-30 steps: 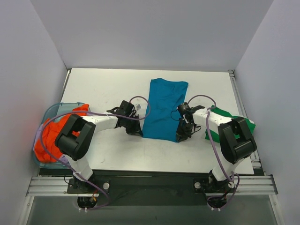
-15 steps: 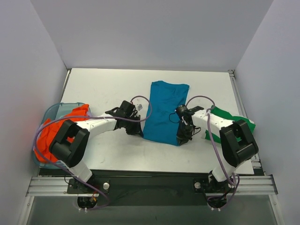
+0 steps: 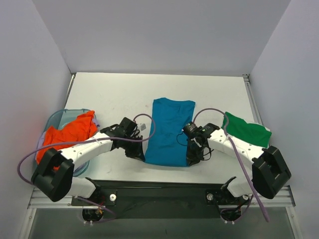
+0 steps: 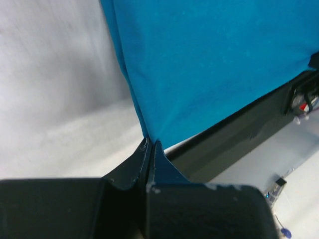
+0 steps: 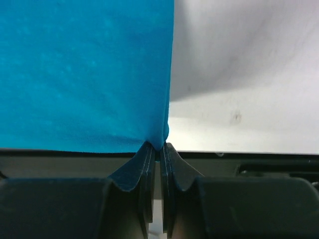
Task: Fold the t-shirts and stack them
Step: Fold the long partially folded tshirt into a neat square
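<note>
A teal t-shirt, folded into a long strip, lies on the white table at the middle. My left gripper is shut on its near left corner, which shows in the left wrist view. My right gripper is shut on its near right corner, which shows in the right wrist view. The near edge of the shirt stops just short of the table's front edge. A folded green t-shirt lies at the right. An orange t-shirt sits in the bin at the left.
A translucent blue bin holds the orange shirt at the left edge. The dark front rail runs along the table's near edge. Grey walls close in the left, back and right sides.
Both grippers have pulled the teal shirt towards the near edge and a little to the left. Its far end has slid nearer. Both arms have risen a little.
</note>
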Motion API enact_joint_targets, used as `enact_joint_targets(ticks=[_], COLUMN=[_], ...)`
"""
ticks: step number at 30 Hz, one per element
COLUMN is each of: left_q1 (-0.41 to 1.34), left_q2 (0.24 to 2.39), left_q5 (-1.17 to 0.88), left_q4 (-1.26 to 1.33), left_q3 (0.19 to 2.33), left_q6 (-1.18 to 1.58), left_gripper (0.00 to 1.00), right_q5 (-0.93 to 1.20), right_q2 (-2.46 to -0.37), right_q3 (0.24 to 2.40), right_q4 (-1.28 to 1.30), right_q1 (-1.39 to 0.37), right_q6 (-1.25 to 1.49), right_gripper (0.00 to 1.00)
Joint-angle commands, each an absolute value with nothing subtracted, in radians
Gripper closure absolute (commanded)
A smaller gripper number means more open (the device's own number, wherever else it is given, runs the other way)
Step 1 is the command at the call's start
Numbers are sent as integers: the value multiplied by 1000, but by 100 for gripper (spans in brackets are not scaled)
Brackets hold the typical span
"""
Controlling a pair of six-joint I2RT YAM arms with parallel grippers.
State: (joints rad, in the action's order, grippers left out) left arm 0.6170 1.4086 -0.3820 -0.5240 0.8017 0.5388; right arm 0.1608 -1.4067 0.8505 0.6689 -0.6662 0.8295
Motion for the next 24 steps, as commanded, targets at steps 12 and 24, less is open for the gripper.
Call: enact_joint_targets(ticks=[12,24], left_q1=[707,713], left_q2=[948,853], left_q5=[-431,-391], left_q4=[-929,-934], left_q3=[775,880], left_q6=[687,818], left_gripper=[100,100], right_q5=[120,15], right_q2=[-1126,-1106], right_q3=[868,1023], right_q4=[995,1078], right_q1=[-971,-977], right_q6=[1114,1158], right_gripper=[100,100])
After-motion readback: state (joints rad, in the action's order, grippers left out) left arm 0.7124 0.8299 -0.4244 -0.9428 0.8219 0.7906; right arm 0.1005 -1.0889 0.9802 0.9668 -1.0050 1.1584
